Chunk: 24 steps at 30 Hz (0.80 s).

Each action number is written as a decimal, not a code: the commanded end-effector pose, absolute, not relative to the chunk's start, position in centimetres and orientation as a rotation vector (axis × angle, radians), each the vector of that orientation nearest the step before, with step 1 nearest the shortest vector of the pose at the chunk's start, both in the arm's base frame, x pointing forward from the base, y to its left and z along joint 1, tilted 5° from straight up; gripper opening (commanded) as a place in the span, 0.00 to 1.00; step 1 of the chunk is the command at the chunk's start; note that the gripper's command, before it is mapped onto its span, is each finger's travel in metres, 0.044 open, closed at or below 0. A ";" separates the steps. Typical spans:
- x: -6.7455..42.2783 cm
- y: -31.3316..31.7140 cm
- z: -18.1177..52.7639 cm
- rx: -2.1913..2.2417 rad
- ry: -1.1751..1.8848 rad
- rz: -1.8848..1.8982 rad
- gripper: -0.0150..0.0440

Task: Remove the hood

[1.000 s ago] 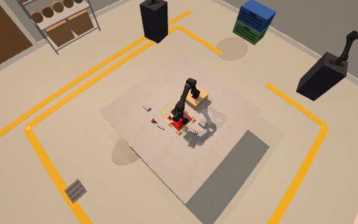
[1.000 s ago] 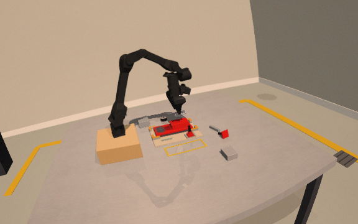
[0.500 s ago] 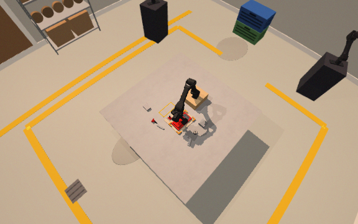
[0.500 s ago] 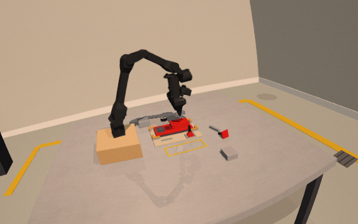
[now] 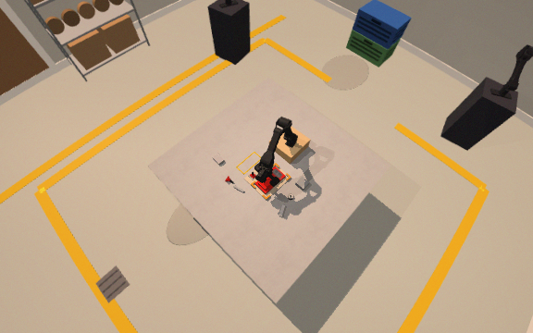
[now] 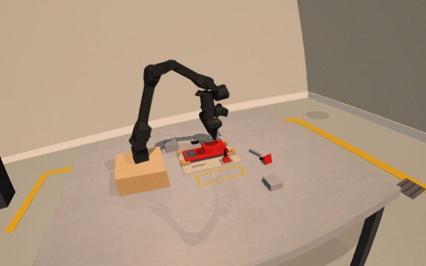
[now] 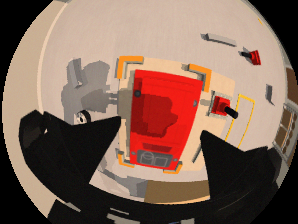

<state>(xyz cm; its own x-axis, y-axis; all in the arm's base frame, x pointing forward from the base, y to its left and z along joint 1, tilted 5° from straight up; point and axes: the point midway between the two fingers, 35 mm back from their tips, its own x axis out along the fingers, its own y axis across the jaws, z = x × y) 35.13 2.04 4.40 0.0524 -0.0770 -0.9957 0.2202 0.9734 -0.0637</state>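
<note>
Where the grey table point(image 6: 309, 207) filled the middle of the exterior frame, a black arm point(image 6: 146, 107) rose from a tan box point(image 6: 143, 179) left of centre and arched right. Below its tip lay the red toy car point(image 6: 202, 152) on a beige board point(image 6: 213, 166), the hood point(image 7: 160, 112) apparently in place on it, though that view was coarse. The yellow-outlined marked area point(image 6: 220, 174) lay just below the board. The gripper point(image 6: 213, 134) hung directly above the car, jaws spread wide and holding nothing. To the right sat a grey block point(image 6: 273, 182) and a small red piece point(image 6: 268, 159).
</note>
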 end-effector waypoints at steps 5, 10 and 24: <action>35.0 1.9 3.2 0.112 1.512 -0.232 1.00; 35.1 1.8 2.7 0.112 1.512 -0.232 1.00; 35.1 1.6 1.5 0.112 1.512 -0.232 1.00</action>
<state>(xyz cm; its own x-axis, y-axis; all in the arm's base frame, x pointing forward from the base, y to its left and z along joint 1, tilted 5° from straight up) 35.23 1.75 2.24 0.0527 -0.0773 -0.9956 0.2240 0.9725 -0.0637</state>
